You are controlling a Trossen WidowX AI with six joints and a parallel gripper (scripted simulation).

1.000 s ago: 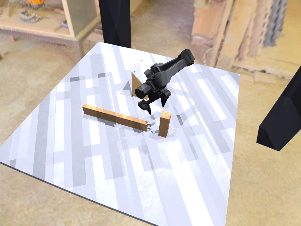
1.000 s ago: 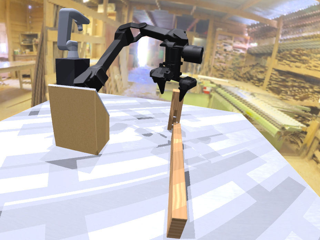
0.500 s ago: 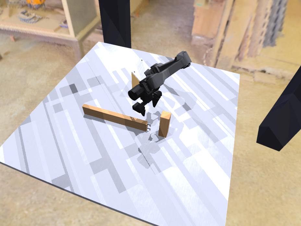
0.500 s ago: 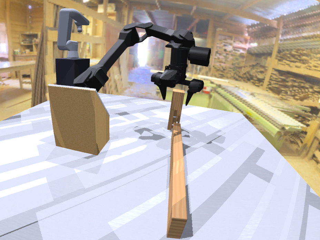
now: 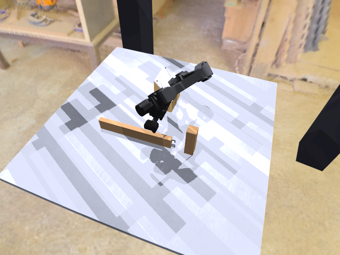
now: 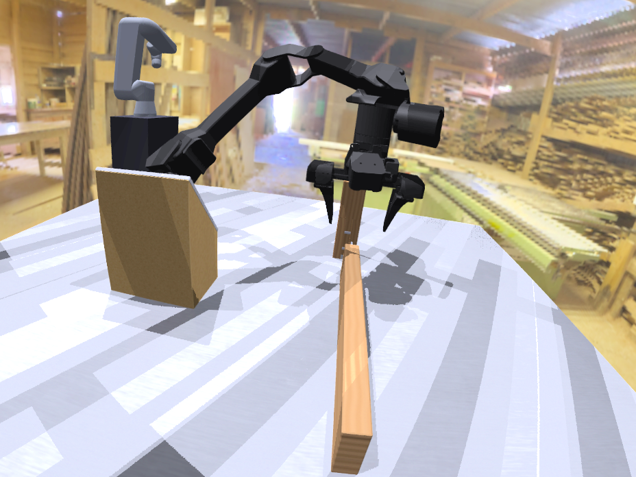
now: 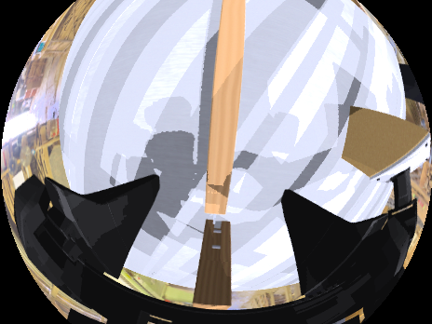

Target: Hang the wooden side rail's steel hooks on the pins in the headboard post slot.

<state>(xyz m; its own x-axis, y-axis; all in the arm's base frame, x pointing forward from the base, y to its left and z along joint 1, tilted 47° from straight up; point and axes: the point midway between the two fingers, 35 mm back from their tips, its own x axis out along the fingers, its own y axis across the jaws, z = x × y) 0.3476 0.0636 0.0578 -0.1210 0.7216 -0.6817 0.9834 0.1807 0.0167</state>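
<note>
Rail, far end (image 6: 351, 454): nearest the exterior camera, down on the table (image 5: 82, 164) (image 6: 462, 410) (image 7: 130, 93).
Rail, body (image 5: 131, 131) (image 6: 354, 333) (image 7: 225, 102): wooden, lying on its narrow edge, pointing lengthwise at the post (image 5: 190, 141) (image 6: 351, 210) (image 7: 213, 275).
Tan block (image 5: 164, 76) (image 6: 149, 236) (image 7: 382, 141): off to one side of rail, white top, well apart.
Rail vs gripper (image 5: 158, 125) (image 6: 356, 227) (image 7: 222, 190): below it, hooked end lined up between the fingertips in wrist view, untouched.
Gripper state: wide open, nothing held, pointing down, one finger to each side of rail's line.
Hooks (image 5: 174, 141): on rail's post-side end, short of the post, gap visible from top.
Post: upright, just beyond hooks, not joined to rail.
Pins (image 6: 347, 233) (image 7: 216, 247): inside post's slot, unloaded.
</note>
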